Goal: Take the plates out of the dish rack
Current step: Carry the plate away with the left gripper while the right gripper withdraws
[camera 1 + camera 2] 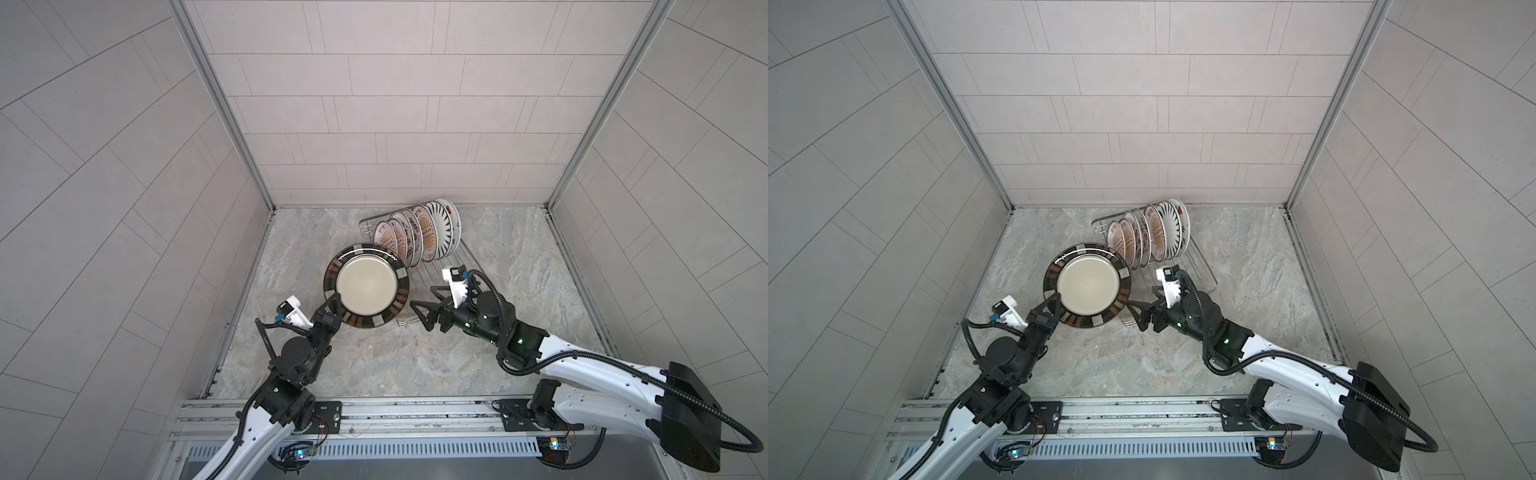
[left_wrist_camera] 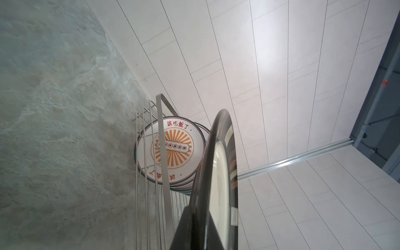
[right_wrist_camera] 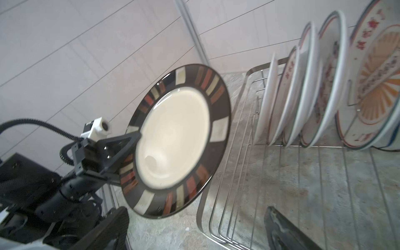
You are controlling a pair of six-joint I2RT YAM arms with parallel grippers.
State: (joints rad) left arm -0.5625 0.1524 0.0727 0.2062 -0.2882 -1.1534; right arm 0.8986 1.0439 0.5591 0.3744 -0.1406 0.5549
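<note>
The left tool (image 1: 335,301) is clamped on the rim of a round cream ceramic plate with a dark brown striped border (image 1: 365,291). It holds the plate tilted in the air above the grey marbled bench (image 1: 374,365), just beside the silver wire dish rack (image 1: 459,270). The right tool (image 1: 420,296) hangs over the rack's near end, fingers wide apart and empty. The other patterned white plates (image 1: 415,237) stand on edge at the rack's far end.
</note>
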